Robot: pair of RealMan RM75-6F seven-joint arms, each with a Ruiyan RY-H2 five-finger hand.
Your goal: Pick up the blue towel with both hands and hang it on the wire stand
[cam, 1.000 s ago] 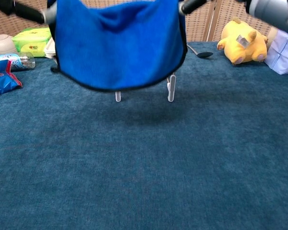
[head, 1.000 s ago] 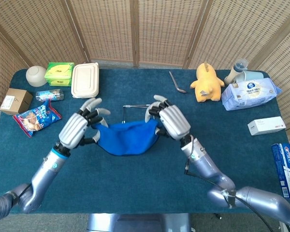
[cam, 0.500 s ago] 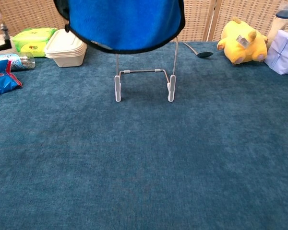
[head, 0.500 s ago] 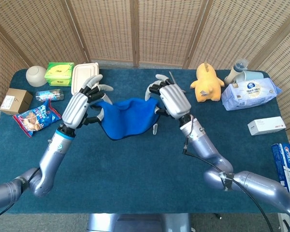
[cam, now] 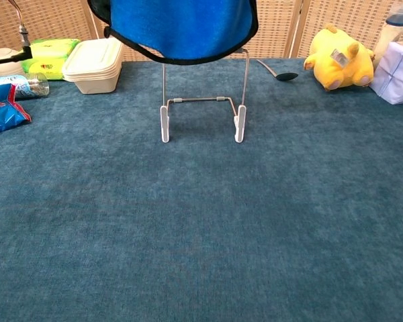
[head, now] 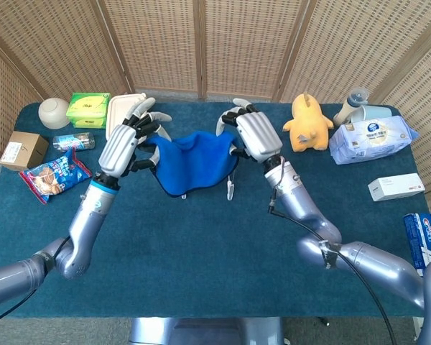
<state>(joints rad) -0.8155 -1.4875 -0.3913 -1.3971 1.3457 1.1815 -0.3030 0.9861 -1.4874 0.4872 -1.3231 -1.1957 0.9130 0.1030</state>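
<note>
Both hands carried forward since earlier; left hand [head: 122, 146] and right hand [head: 257, 135] fingers pinch limp, bright blue terry towel [head: 192, 163] corners above wire stand [cam: 203, 102]

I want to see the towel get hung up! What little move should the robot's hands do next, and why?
Probably lower both hands a bit. The left hand and right hand hold the blue towel spread above the wire stand, whose uprights show beneath its hem, so easing down should drape it over the top.
</note>
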